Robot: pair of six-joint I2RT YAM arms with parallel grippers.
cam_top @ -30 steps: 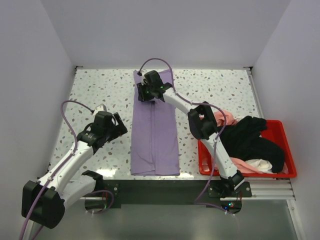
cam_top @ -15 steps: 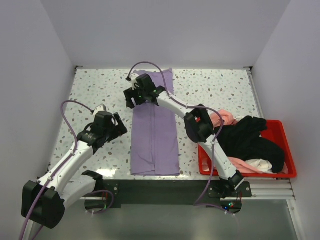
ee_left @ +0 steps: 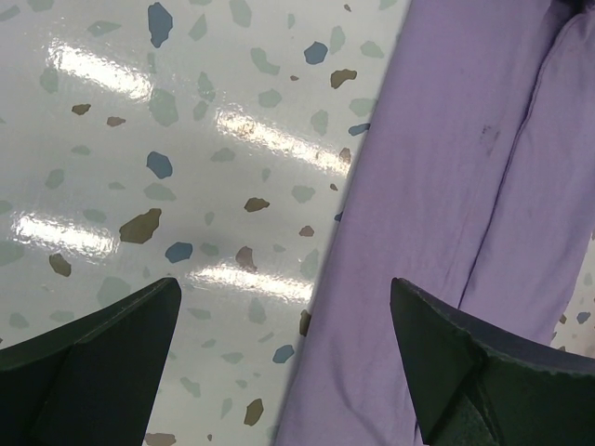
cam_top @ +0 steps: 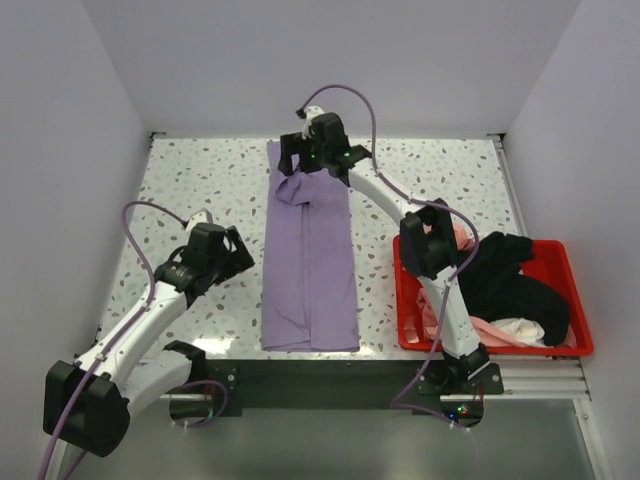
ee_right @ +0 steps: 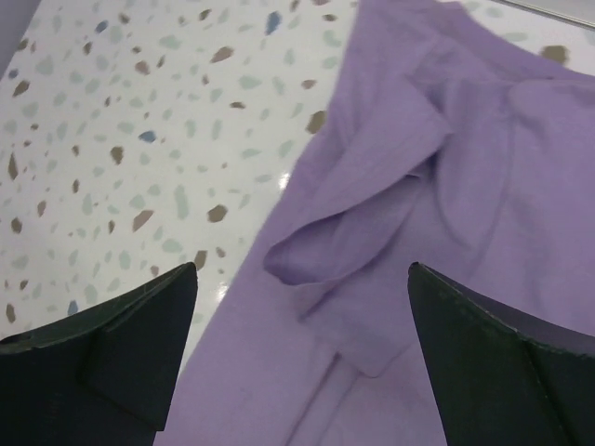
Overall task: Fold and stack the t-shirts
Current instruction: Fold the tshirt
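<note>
right pincer (ee_right: pixel 302 274) released, empty, over the rumpled far end of the purple shirt (cam_top: pixel 310 270), a long strip on the table (cam_top: pixel 190 180). left pincer (ee_left: pixel 284 283) released at its left edge. risk: if i pinch one layer only, the fold skews. half a second ago the right pincer sat nearer, over the left side of that end.

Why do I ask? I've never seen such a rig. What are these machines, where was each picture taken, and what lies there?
Two robot arms are bolted at the near edge of the table. One picture looks down from above; the other two come from wrist cameras, the dark wedges being each arm's own fingers. A lavender t-shirt lies folded into a long strip, its far end rumpled. The right tool is open above that end; the left tool is open beside the shirt's left edge. Neither holds anything. A red bin holds black, salmon-pink and white shirts.
</note>
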